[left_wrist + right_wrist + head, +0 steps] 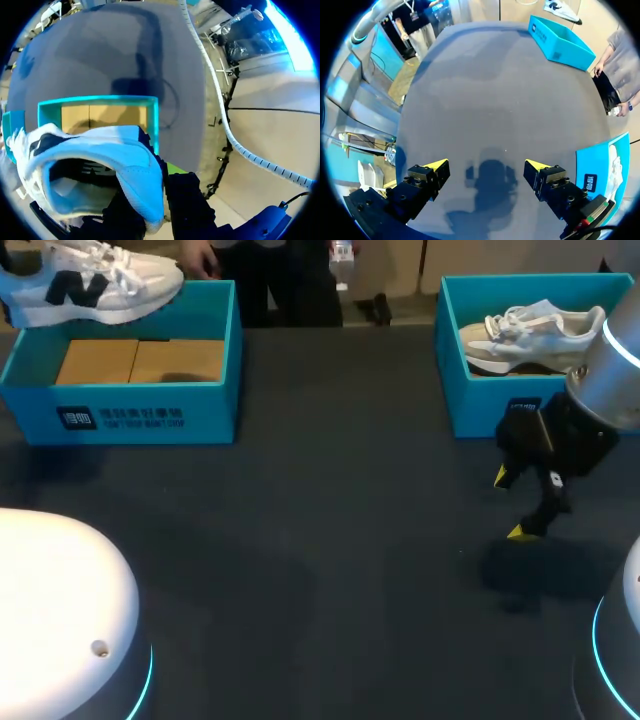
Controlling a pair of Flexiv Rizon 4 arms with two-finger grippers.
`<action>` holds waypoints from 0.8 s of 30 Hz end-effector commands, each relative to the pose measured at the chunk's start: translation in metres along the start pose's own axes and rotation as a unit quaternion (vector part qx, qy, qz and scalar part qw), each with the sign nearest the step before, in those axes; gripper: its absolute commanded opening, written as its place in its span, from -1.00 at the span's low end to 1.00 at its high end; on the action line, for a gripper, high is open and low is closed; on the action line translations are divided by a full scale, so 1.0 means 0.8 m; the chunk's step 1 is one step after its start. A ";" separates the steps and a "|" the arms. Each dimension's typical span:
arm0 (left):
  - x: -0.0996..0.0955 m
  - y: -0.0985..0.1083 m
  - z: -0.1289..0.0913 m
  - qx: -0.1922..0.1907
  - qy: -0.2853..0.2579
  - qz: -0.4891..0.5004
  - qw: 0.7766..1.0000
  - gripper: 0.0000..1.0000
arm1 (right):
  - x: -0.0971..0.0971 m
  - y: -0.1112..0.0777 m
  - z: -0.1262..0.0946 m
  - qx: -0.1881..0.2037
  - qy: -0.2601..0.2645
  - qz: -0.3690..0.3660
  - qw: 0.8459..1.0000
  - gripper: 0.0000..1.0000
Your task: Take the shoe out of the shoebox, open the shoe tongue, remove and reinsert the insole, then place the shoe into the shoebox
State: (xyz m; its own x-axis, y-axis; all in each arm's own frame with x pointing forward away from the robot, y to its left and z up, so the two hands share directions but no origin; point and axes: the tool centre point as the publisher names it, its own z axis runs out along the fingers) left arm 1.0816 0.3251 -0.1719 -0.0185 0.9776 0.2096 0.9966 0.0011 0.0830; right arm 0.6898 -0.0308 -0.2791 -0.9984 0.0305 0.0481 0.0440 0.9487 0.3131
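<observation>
Left wrist view, shoe [134,172] seemingly clamped between fingers [176,168], over shoebox [153,117]

The table [330,490] lies dim under overhead light. My right gripper [512,505] casts a soft shadow below it; my left arm [60,590] glares white.

We see a broad worktop [300,540] with a dark grey, matte surface, plain and unpatterned, running across the head view to a straight far edge. The light on it is soft and comes from above. It leaves a blurred dark shadow [515,575] on the near right part and fainter, wide-edged ones toward the left. In the right wrist view the same surface looks a paler grey, with a rounded shadow [492,175] on it and dim patches farther out. In the left wrist view a long shadow [145,60] crosses it.
</observation>
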 end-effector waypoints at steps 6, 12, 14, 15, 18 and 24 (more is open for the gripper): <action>0.001 0.012 0.002 0.008 -0.001 0.002 1.000 -1.00 | 0.000 0.000 0.001 0.001 -0.001 0.000 1.000 1.00; -0.021 0.020 0.018 -0.007 -0.002 0.013 1.000 -1.00 | 0.000 0.000 0.001 0.001 -0.001 0.000 1.000 1.00; -0.033 0.027 0.030 -0.018 0.005 0.007 1.000 -1.00 | 0.000 0.000 0.001 0.001 -0.001 0.000 1.000 1.00; -0.038 0.029 0.036 -0.014 0.001 0.014 1.000 -1.00 | 0.000 0.000 0.001 0.001 -0.001 0.000 1.000 1.00; -0.048 0.036 0.051 -0.009 0.005 0.011 1.000 -1.00 | 0.000 0.000 0.001 0.001 -0.001 0.000 1.000 1.00; -0.053 0.045 0.074 -0.003 0.016 0.004 1.000 -1.00 | 0.000 0.000 0.001 0.001 -0.001 0.000 1.000 1.00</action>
State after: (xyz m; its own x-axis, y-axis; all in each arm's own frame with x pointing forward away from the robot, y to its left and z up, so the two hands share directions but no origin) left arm 1.1126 0.2960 -0.2313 -0.0127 0.9709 0.2390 0.9949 -0.0116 0.0999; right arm 0.6898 -0.0309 -0.2791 -0.9984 0.0307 0.0481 0.0442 0.9487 0.3131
